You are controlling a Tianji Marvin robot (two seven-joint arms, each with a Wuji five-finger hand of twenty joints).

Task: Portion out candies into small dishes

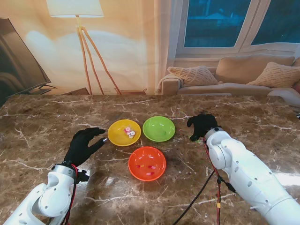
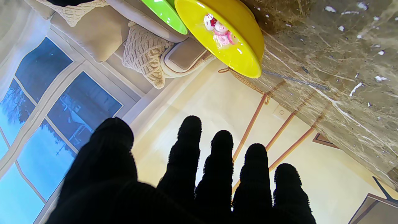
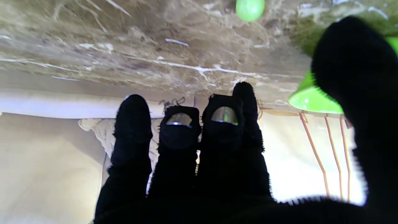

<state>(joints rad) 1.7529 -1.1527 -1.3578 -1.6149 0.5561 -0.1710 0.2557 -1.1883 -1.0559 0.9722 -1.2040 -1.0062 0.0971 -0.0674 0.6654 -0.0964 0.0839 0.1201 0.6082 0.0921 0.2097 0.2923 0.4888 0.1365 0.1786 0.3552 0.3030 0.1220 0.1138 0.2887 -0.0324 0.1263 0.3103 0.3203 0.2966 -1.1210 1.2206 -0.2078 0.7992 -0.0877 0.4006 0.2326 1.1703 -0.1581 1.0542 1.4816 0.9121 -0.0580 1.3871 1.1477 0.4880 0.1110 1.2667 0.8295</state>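
Right of centre in the stand view, beside our curled, seemingly empty right hand (image 1: 201, 125) and far from our spread, empty left hand (image 1: 84, 145), a small green candy (image 1: 193, 138) lies off the green dish (image 1: 159, 129)

No text, label or number seems readable anywhere in these views.

Three small dishes sit on the table (image 1: 42, 122) — one yellow dish (image 1: 117, 136), one green dish (image 1: 159, 129), one orange dish (image 1: 147, 163) at 6 o'clock of the pair. Candies in the yellow dish (image 1: 129, 132) look like three; those in the orange dish (image 1: 149, 169) are too small to count. One green candy (image 3: 250, 8) lies loose. Two robot hands — the left robot hand (image 1: 84, 145), the right robot hand (image 1: 202, 125).
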